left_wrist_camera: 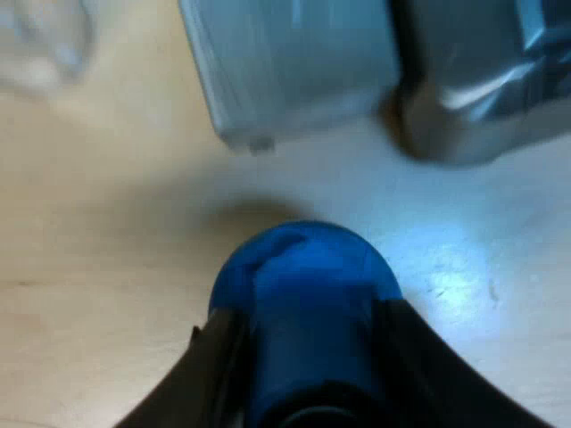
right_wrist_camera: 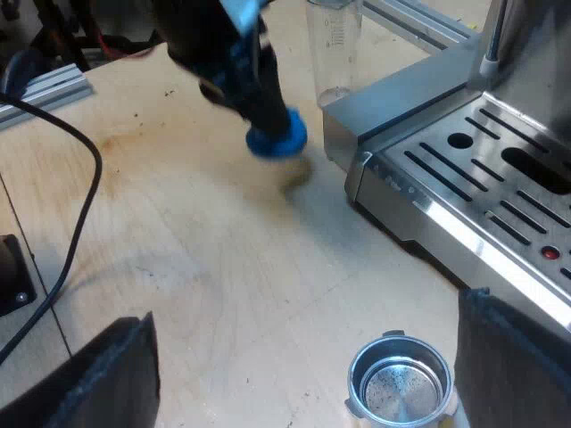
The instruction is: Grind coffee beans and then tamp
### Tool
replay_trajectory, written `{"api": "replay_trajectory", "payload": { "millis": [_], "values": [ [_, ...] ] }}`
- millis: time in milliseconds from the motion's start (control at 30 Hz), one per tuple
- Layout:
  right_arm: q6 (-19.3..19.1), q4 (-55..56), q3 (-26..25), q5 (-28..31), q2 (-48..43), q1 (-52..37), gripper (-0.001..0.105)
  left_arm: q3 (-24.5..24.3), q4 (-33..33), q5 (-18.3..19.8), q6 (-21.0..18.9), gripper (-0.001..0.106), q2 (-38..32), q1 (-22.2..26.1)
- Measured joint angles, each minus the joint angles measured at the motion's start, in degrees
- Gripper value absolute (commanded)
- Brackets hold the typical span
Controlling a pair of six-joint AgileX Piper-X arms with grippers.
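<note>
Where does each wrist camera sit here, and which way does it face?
Left wrist view: on the left arm, looking down past the left gripper, shut on the round blue tamper, at the wooden table and steel espresso machine.
Right wrist view: on the right arm, looking down through the open right gripper at the round metal holder.
Shared: tamper, machine, table.

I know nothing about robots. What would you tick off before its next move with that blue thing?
1. Left gripper grips the blue tamper: ok.
2. Tamper above the holder: not ok, it hangs over the table by the machine.
3. Grounds in the holder: not ok, just specks on metal.
4. Holder steadied: cannot tell; the right gripper is open, one finger on each side of it.
5. Measuring glass away from the holder: ok.
</note>
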Motion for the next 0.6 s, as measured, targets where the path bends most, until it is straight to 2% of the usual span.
{"api": "replay_trajectory", "payload": {
  "millis": [167, 300, 433, 600],
  "values": [
    [0.0, 0.0, 0.0, 0.0, 0.0, 0.0, 0.07, -0.2, 1.7, 1.5, 0.0, 0.0, -12.0, 0.0],
    [0.0, 0.0, 0.0, 0.0, 0.0, 0.0, 0.07, -0.1, 3.7, 2.0, 0.0, 0.0, -18.1, 0.0],
    [0.1, 0.0, 0.0, 0.0, 0.0, 0.0, 0.07, -0.1, 4.5, 6.3, -0.3, 0.0, -24.8, 0.0],
    [3.1, 3.3, 0.0, 0.0, 0.0, 0.0, 0.07, -0.5, 7.9, 11.1, -3.6, 0.0, -30.6, -3.4]
  ]
}}
